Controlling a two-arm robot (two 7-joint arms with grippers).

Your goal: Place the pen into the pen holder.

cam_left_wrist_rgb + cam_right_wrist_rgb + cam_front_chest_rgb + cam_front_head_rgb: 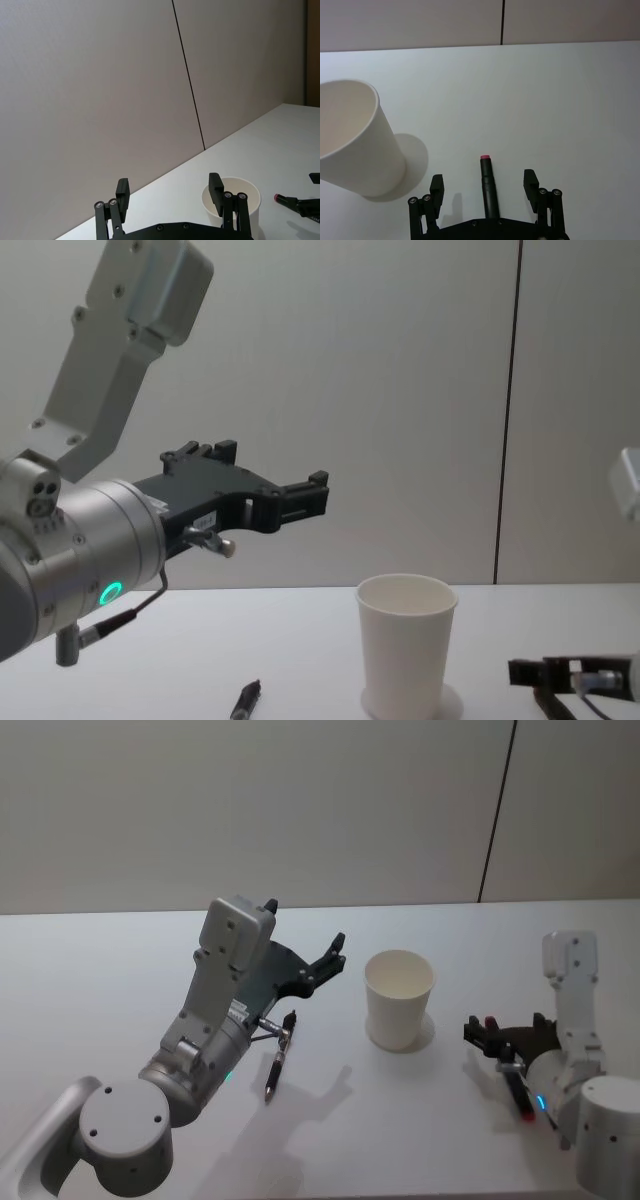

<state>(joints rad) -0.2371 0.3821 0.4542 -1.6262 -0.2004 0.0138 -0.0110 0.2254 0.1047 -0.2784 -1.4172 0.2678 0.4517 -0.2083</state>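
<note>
The pen holder (398, 1000), a white paper cup, stands upright on the white table between my arms; the chest view shows it (405, 650) from the side. A black pen (278, 1058) lies flat on the table left of the cup, below my left arm. My left gripper (335, 952) is open and empty, raised above the table and pointing toward the cup (235, 197). My right gripper (485, 1028) is open and low over the table to the right of the cup. A second dark pen (487, 182) with a red end lies between its spread fingers, untouched.
A grey wall with a dark vertical seam (497, 815) rises behind the table's far edge. The tabletop (120, 970) is bare at the far left and behind the cup. The near table edge runs just in front of both arms.
</note>
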